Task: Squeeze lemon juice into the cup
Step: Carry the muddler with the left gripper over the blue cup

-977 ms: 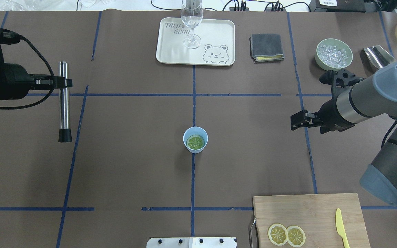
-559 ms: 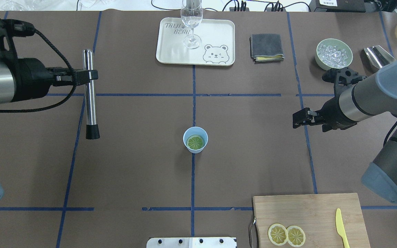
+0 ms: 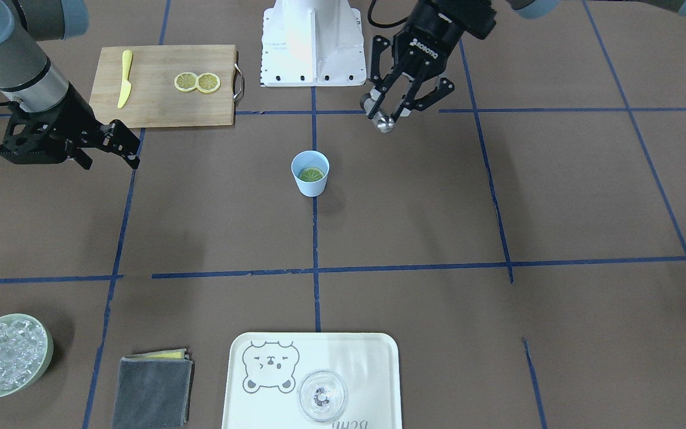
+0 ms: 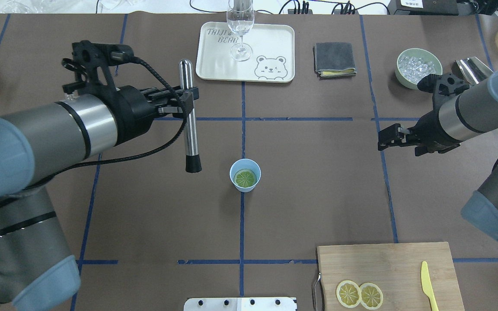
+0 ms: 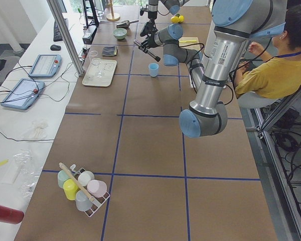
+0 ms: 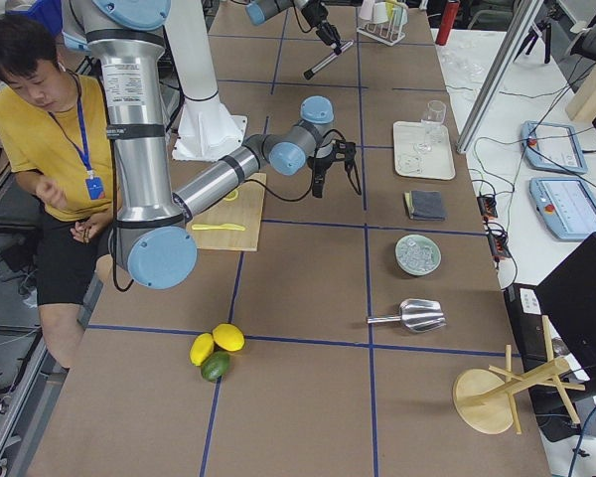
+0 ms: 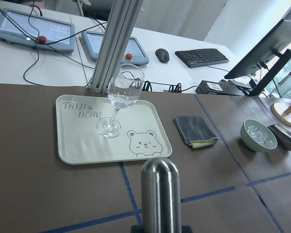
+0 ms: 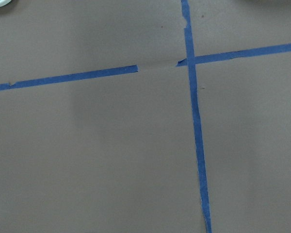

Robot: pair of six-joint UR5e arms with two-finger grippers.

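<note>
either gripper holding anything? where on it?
Left gripper holds the metal muddler by its shaft, above the middle. Right gripper holds nothing.

You get overhead from behind the robot, front view facing it, both sharing the cup [image 4: 244, 164], side views far, wrists close.

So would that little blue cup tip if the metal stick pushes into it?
Probably light: the cup looks like thin plastic, holding only a lemon slice. Nothing holds it and it tapers toward its base, so a sideways push from the metal rod might tip it.
</note>
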